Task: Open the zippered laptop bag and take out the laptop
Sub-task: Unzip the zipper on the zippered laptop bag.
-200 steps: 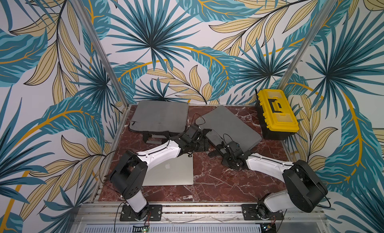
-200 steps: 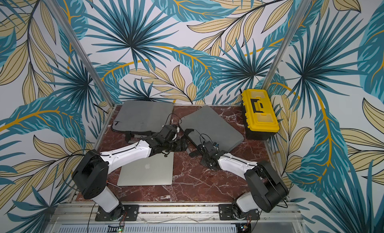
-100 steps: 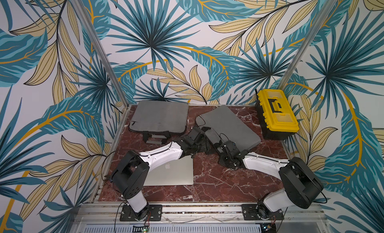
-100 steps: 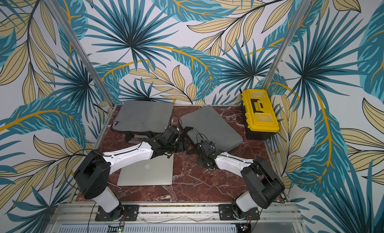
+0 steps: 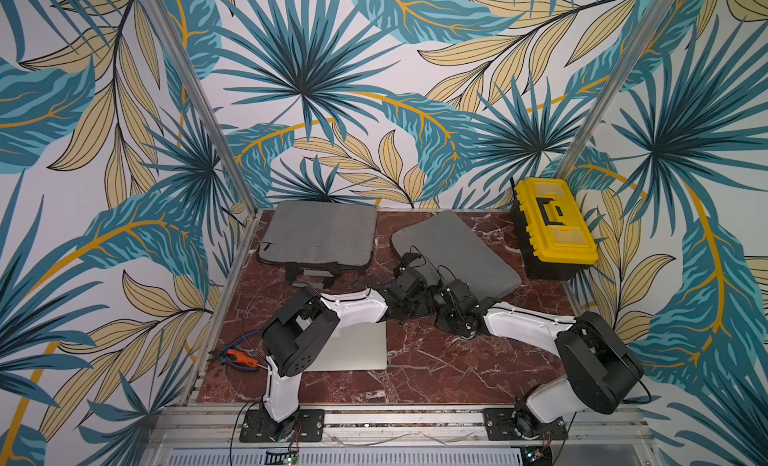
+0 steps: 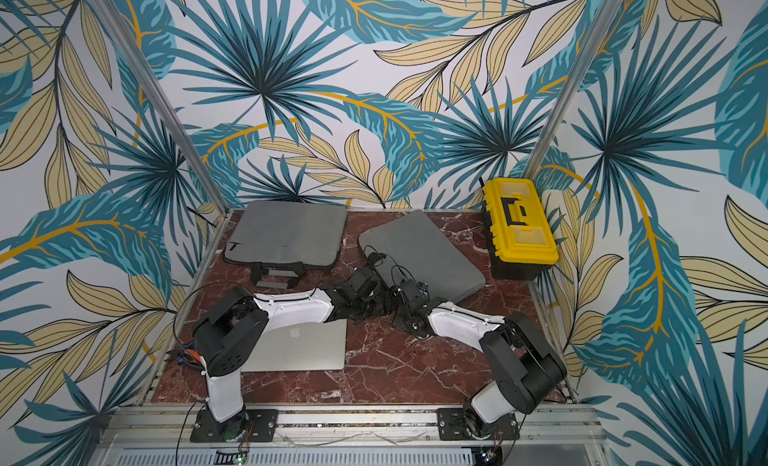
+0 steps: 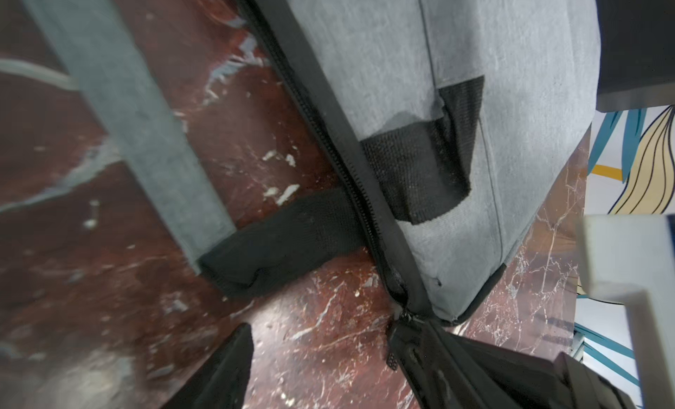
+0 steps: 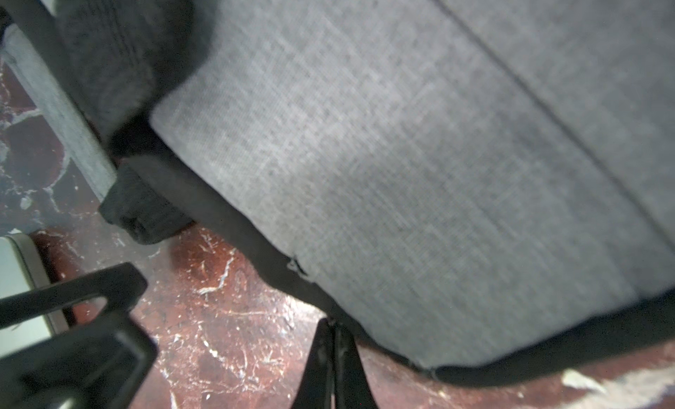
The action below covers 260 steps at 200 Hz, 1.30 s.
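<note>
**Laptop bag zipped – both grippers at one corner**

Farthest from the yellow toolbox (image 5: 555, 227), orange-handled pliers (image 5: 237, 358) lie at the edge of the marble table (image 5: 436, 372). Nearer it, a second grey bag (image 5: 320, 235) lies at the back and a silver laptop (image 6: 307, 347) at the front, with the left arm across the laptop.

The left gripper (image 8: 144, 312) has its jaws apart and grasps nothing. The right gripper (image 8: 330, 327) is clenched, tips against the zip edging; whether it pinches the pull cannot be told.

Both work at the near corner of the laptop bag (image 5: 461, 251), on the side away from the toolbox. The bag lies flat beside the toolbox, its long axis slanting from the back wall toward the toolbox's near end. Its zip (image 7: 350, 177) faces away from the toolbox and is closed along the edge, with a handle strap (image 7: 146, 133) on the marble alongside.
</note>
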Tool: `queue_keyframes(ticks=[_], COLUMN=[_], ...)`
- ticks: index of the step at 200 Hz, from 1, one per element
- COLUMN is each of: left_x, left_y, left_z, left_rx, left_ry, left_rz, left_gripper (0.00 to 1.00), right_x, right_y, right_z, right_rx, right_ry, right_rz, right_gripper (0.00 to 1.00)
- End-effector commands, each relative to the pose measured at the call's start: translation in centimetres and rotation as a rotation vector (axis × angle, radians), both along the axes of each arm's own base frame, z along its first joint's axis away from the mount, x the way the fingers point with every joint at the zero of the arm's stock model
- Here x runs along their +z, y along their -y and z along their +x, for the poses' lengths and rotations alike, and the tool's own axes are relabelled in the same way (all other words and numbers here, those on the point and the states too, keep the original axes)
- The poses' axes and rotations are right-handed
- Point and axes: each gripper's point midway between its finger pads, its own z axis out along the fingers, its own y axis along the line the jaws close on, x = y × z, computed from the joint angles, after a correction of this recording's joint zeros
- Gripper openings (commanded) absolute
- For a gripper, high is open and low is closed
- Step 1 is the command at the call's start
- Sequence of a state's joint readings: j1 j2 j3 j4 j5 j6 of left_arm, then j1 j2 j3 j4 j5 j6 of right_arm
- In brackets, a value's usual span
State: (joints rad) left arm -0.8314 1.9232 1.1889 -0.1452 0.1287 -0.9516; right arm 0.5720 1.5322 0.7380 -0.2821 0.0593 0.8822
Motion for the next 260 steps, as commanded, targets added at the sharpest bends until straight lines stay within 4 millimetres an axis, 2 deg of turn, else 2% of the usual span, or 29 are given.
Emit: queue_keyframes(ticks=[1, 48, 98, 115, 148, 203, 241, 260], left_x=[2.9, 2.7, 1.6, 1.3, 1.6, 2.0, 1.4, 1.3], left_y=[2.6, 3.9, 4.8, 4.6, 3.6, 4.4, 4.2, 4.2], left_z=[1.2, 0.8, 0.7, 0.9, 1.6, 2.2, 2.5, 2.3], left_rx=[-0.025, -0.065, -0.087, -0.067, -0.033, -0.027, 0.011, 0.009], left_ry=[0.045, 0.029, -0.011, -0.019, -0.004, -0.02, -0.057, -0.065], left_rz=[-0.09, -0.112, -0.122, -0.132, -0.138, -0.169, -0.206, -0.212], left_gripper=[0.73, 0.73, 0.73, 0.67, 0.66, 0.62, 0.53, 0.52], right_x=[-0.5, -0.6, -0.1, 0.1, 0.3, 1.6, 3.0, 3.2], right_y=[-0.1, -0.3, -0.8, -0.7, -0.1, -1.2, -1.4, -1.4], right_z=[-0.4, -0.2, 0.2, 0.0, -0.5, -0.4, -0.5, -0.6], right_rx=[0.02, 0.018, 0.014, 0.016, 0.009, 0.018, 0.011, 0.007], right_ry=[-0.025, -0.021, -0.002, -0.001, 0.005, 0.018, 0.039, 0.038], right_rz=[-0.02, -0.007, 0.023, 0.021, 0.012, 0.084, 0.117, 0.125], right_gripper=[0.0, 0.0, 0.0, 0.0, 0.0, 0.0, 0.0, 0.0])
